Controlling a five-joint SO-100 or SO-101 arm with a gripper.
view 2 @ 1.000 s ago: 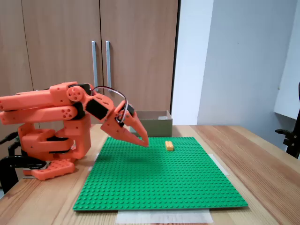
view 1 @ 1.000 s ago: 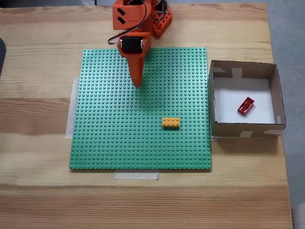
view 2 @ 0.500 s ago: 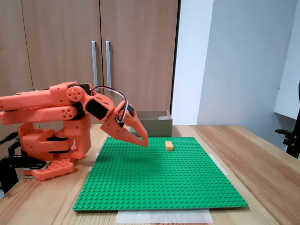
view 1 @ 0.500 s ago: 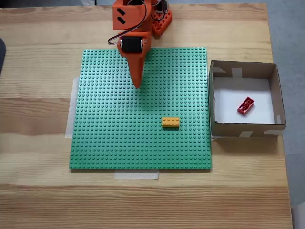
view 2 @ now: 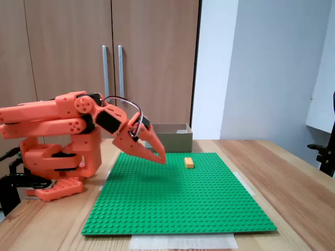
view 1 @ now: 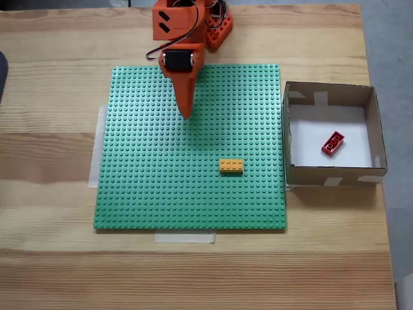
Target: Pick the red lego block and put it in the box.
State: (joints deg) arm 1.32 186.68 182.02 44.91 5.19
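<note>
The red lego block [view 1: 333, 143] is lying inside the box [view 1: 329, 93] at frame right; the gripper [view 1: 187, 115], jaws closed and empty, is hovering at upper centre.

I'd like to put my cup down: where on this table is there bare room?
Bare wood lies below the green baseplate, also left of it. The baseplate holds the yellow brick; the gripper hangs above it. The box crowds the right edge.

The red lego block [view 1: 333, 143] lies flat and askew on the white floor of the low-walled cardboard box [view 1: 329, 94], right of centre.
</note>
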